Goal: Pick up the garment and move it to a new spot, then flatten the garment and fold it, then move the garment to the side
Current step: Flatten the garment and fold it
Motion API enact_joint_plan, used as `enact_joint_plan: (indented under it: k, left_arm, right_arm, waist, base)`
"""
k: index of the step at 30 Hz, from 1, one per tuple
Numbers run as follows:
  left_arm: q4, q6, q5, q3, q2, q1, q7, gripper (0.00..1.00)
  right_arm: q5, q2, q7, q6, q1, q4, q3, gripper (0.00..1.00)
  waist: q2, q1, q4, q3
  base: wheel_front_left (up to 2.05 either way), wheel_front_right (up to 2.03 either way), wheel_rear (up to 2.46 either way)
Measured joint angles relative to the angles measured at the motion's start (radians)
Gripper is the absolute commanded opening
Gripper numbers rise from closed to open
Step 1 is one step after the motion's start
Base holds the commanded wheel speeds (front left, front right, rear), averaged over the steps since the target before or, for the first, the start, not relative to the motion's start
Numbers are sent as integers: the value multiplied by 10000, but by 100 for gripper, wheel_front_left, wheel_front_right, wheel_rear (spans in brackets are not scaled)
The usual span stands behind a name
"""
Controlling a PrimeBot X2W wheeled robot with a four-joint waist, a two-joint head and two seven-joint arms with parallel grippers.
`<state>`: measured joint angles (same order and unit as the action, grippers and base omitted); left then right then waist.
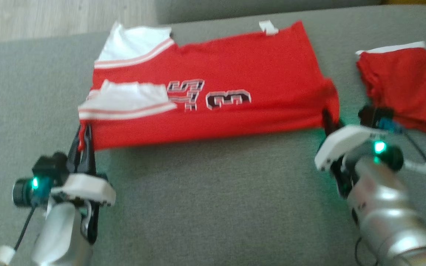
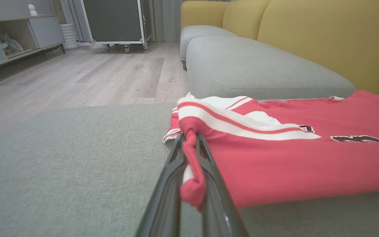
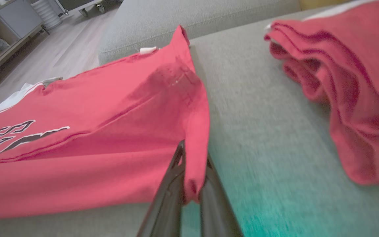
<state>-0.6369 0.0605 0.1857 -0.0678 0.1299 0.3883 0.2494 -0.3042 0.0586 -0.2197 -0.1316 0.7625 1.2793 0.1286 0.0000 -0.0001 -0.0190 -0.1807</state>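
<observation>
Fingers [image 2: 169,187] of left gripper [image 2: 189,138]: pressed together on a bunched red-and-white corner of the jersey [image 2: 291,164].
Fingers [image 3: 168,197] of right gripper [image 3: 192,158]: pinching the opposite, all-red hem corner, with cloth hanging between them.

Head view: both near corners are seen at once, left gripper [image 1: 84,136] at one end and right gripper [image 1: 327,120] at the other. The jersey lies between them on the grey cushion [image 1: 216,203], folded lengthwise. A crumpled red heap [image 1: 405,85] sits just right of the right gripper, apart from the jersey.

Left wrist view adds wood floor [image 2: 77,75], yellow backrest [image 2: 324,39] and wheeled case [image 2: 117,19].
Right wrist view adds hem stitching and the heap's stacked folds.

Jersey: red body, white sleeves with red-striped trim, black-and-white outlined print, white tag [image 1: 268,27] at the far edge.
</observation>
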Motion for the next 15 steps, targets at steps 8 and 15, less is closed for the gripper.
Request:
enact_joint_plan:
  k: [8, 15]
  left_arm:
    - [-245, -17, 190, 21, 167, -1111, -339, 0]
    - [115, -92, 366, 25, 207, -2146, -617, 0]
  right_arm:
    - [-869, -104, -29, 0, -1237, -188, 867, 0]
    - [-1308, -104, 130, 0, -1957, -587, 1300, 0]
  waist:
    - [0, -1, -395, 829]
    - [0, -2, -718, 1407]
  base:
    - [0, 0, 0]
    - [0, 0, 0]
